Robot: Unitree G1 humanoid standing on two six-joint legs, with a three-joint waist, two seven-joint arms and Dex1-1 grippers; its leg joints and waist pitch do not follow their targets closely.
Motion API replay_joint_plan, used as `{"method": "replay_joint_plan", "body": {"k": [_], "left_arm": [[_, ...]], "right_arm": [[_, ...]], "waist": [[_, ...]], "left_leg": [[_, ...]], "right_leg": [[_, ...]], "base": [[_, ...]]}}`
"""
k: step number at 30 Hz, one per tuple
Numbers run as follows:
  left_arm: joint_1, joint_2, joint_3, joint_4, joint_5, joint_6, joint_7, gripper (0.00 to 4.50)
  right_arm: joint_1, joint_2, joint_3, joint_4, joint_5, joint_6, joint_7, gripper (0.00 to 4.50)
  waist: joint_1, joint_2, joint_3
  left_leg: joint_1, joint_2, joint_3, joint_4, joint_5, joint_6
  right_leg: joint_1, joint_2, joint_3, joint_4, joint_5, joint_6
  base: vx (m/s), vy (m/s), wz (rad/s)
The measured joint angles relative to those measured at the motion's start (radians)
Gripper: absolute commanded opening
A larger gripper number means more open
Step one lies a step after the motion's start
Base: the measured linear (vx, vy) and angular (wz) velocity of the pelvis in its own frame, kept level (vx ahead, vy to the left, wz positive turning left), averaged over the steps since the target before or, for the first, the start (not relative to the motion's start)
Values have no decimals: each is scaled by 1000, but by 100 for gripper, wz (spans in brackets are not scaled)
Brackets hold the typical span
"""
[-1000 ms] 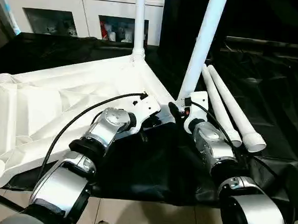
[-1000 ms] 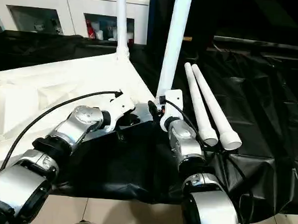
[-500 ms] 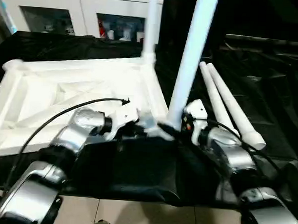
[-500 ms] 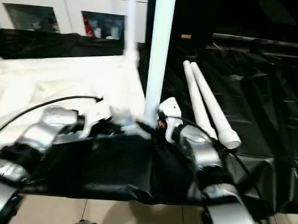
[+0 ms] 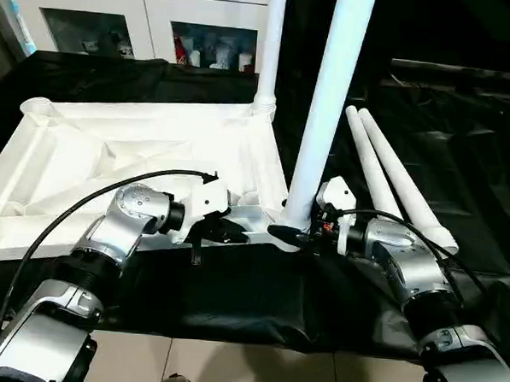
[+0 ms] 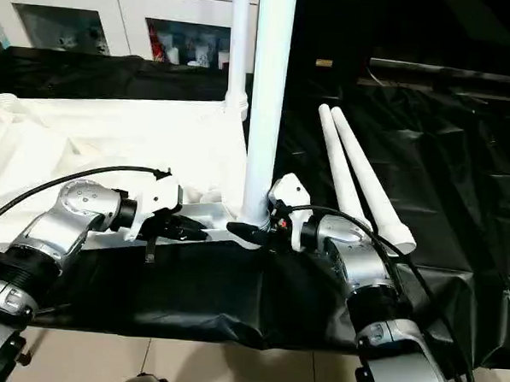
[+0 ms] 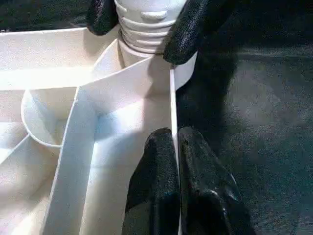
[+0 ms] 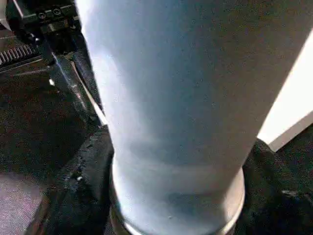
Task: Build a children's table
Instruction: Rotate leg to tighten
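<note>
The upturned tabletop (image 5: 111, 158) lies on the black-draped work table (image 5: 461, 168); its thin rim is pinched by the left gripper (image 7: 173, 161). The near leg (image 5: 328, 101), judged light, stiff and slippery, is clasped low by the right gripper (image 7: 146, 24).

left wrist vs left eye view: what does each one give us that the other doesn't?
Left wrist: the left gripper's fingers pinched shut on the tabletop's thin rim, and the leg's ribbed base seated in its corner socket between the right gripper's fingers.
Left eye: the far standing leg, two loose legs on the black cloth, the cabinet behind.
Both: tabletop underside, near leg.
</note>
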Motion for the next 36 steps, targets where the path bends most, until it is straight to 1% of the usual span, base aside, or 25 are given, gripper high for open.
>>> {"method": "replay_joint_plan", "body": {"k": [3, 5, 8, 9, 13, 15, 19, 20, 21, 23, 24, 26, 29, 30, 33, 36], "left_arm": [[1, -2, 0, 5, 4, 0, 16, 0], [-8, -20, 1, 32, 21, -4, 68, 0], [-56, -79, 4, 115, 55, -14, 203, 0], [-73, -110, 5, 147, 64, -13, 264, 0], [-128, -204, 5, 224, 96, 22, 410, 0], [-134, -234, 5, 234, 97, 32, 455, 0], [-143, -240, 11, 252, 97, 30, 465, 0], [-144, -241, 14, 256, 97, 28, 465, 0], [-144, -241, 14, 260, 97, 22, 465, 0], [-145, -236, 14, 264, 97, 15, 461, 0], [-144, -229, 16, 265, 96, 10, 455, 0], [-140, -217, 23, 263, 94, 3, 435, 0], [-128, -190, 25, 252, 87, -16, 395, 0], [-119, -166, 25, 241, 84, -28, 366, 0], [-85, -117, 26, 196, 56, -51, 259, 0], [-61, -88, 26, 158, 39, -62, 168, 0]], "right_arm": [[9, 13, -4, -5, 1, 7, -39, 279], [8, 38, -14, 15, -10, 6, -128, 278], [-24, 102, -64, 82, -25, 11, -357, 277], [-45, 132, -89, 115, -28, 15, -456, 277], [-108, 207, -147, 206, -30, 15, -718, 277], [-130, 220, -156, 234, -33, 15, -790, 277], [-148, 237, -156, 260, -53, 4, -841, 277], [-152, 240, -158, 265, -53, 1, -845, 312], [-153, 241, -161, 272, -53, -12, -843, 333], [-157, 241, -162, 284, -56, -28, -828, 333], [-157, 239, -158, 289, -65, -38, -806, 353], [-154, 227, -143, 291, -69, -53, -762, 372], [-139, 208, -120, 282, -69, -67, -675, 372], [-125, 187, -116, 260, -66, -70, -617, 372], [-87, 134, -74, 200, -62, -72, -438, 372], [-71, 99, -48, 159, -56, -71, -315, 372]], "waist": [[0, 0, 0], [-1, 0, 0], [-6, 0, 0], [-9, 0, 0], [-16, 1, -1], [-17, 2, -1], [-22, 5, -3], [-23, 6, -3], [-23, 6, -3], [-26, 6, -3], [-28, 6, -3], [-31, 6, -3], [-33, 6, -3], [-33, 6, -3], [-31, 6, -3], [-27, 6, -3]], "left_leg": [[0, 0, 0, 0, 0, 0], [1, 0, 0, 1, 0, 0], [4, -1, 0, 2, 0, 0], [5, -1, 0, 2, 0, 0], [8, -2, 0, 1, 0, 0], [8, -3, 0, 1, 0, 0], [8, -2, 0, -1, 0, 0], [8, -2, 0, -1, 0, 0], [8, -2, 0, -1, 0, 0], [8, -3, 0, -1, 0, 0], [8, -2, 0, -1, 0, 0], [8, -2, 0, -2, 0, 0], [7, -1, -1, -4, 0, 0], [7, -1, -1, -4, 0, 0], [6, -1, -1, -4, 0, 0], [2, -1, -1, -2, 0, 0]], "right_leg": [[0, 0, 0, 1, 0, 0], [0, 0, 1, 1, 0, 0], [3, 0, 2, 0, 2, -1], [5, 0, 3, 0, 2, -1], [7, -1, 4, 0, 2, -1], [7, -1, 5, -1, 2, -1], [7, 0, 3, -1, 1, 1], [7, 0, 3, -1, 1, 1], [7, 0, 3, -1, 1, 1], [7, 0, 3, -1, 1, 1], [7, 0, 3, -1, 1, 1], [6, 0, 3, -1, 2, 1], [5, 1, 2, -1, 1, 1], [5, 1, 1, -1, 1, 1], [5, 1, 1, -1, 0, 3], [3, 1, 1, -1, 0, 3]], "base": [[0, 0, 0], [0, 0, 0], [0, 0, 0], [0, 0, 0], [0, 0, 0], [0, 0, 0], [0, 0, 0], [0, 0, 0], [0, 0, 0], [0, 0, 0], [0, 0, 0], [0, 0, 0], [0, 0, 0], [0, 0, 0], [0, 0, 0], [0, 0, 0]]}}
